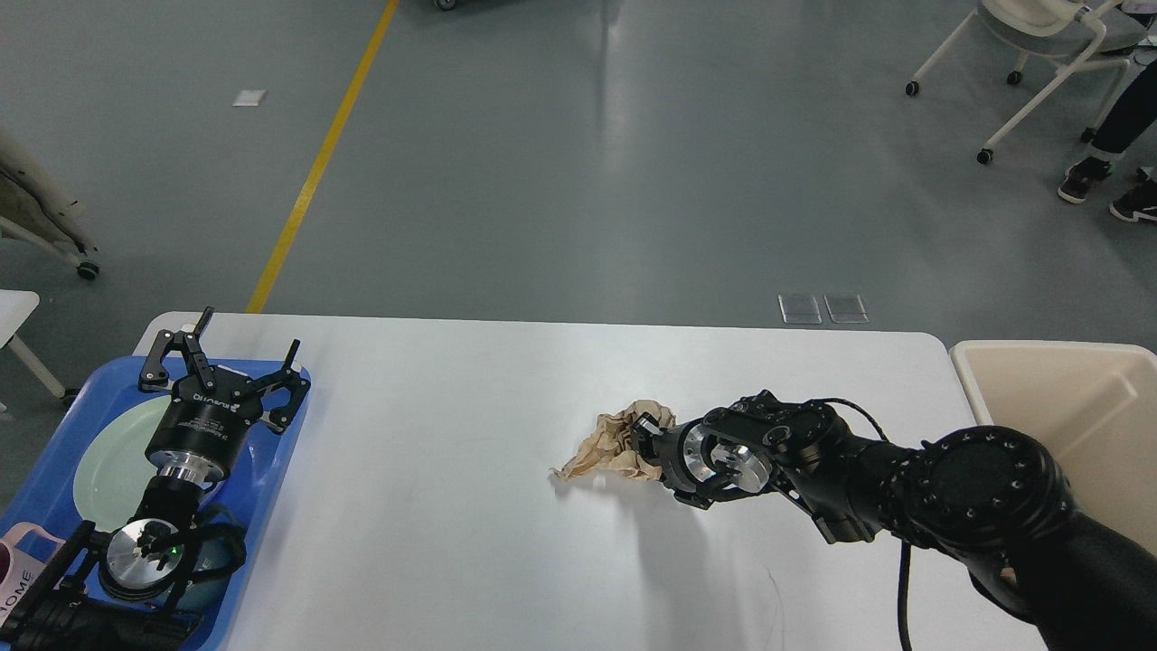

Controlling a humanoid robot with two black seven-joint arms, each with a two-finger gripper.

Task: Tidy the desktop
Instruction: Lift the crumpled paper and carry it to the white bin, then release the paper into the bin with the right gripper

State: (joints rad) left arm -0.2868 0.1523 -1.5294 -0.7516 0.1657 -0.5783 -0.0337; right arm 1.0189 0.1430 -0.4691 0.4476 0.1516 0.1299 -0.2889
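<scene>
One crumpled wad of brown paper (617, 440) is lying near the middle of the desktop (470, 506), the white surface with rounded corners, and it is the only loose piece of clutter showing there. The right gripper (644, 432) is reaching in from the right and is sitting against the wad's right end; its jaws are dark and partly buried in the folds, so I cannot tell whether they are closing on the paper or merely touching it. The wad is stretching from upper right to lower left, its thin tail pointing away from the right arm toward the near left. The paper is therefore lying directly ahead of the right jaws, to their left. The left gripper (220, 372) is hovering well apart, over the blue tray (280, 470) at the surface's left end, its jaws spread wide and holding nothing, above a pale green plate (104, 461). The right arm is clearly the nearer one. The beige bin (1067, 425) is standing just beside the surface's right edge, so the paper likely needs carrying rightward, back past the arm, once gripped.
</scene>
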